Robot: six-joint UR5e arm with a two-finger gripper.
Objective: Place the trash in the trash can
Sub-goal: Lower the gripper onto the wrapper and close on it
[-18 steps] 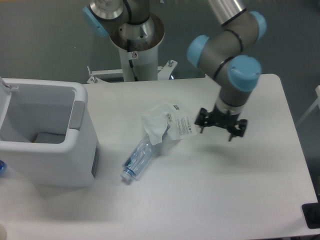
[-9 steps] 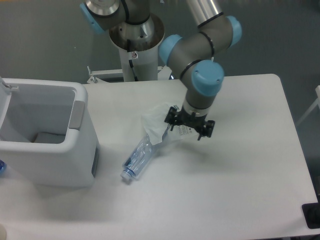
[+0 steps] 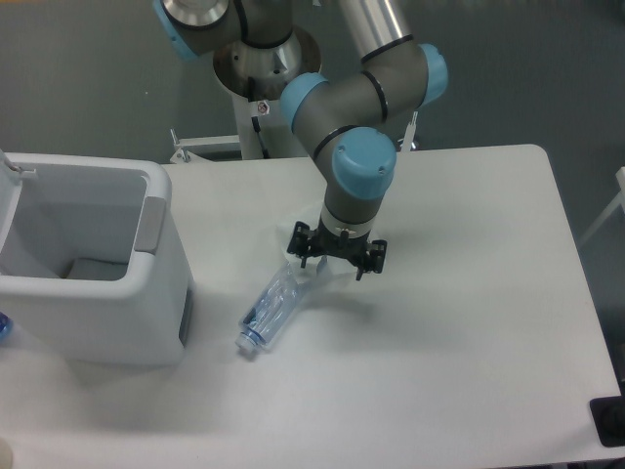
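Observation:
A crushed clear bottle [image 3: 270, 310] with a bluish tint lies on the white table, cap end toward the front left. My gripper [image 3: 337, 261] hangs open just right of the bottle's upper end, directly over the spot where the crumpled wrapper lies. The wrapper is almost fully hidden under the gripper; only pale bits show at its left, between the fingers and at its right. The white trash can [image 3: 88, 293] stands at the table's left edge, open at the top, with a grey panel on its right rim.
The arm's base column [image 3: 266, 93] rises at the back of the table. A dark object [image 3: 610, 420] sits at the front right corner.
My gripper has travelled left across the table, from the right of the wrapper to directly above it, and now covers it. Bottle and trash can have not moved.

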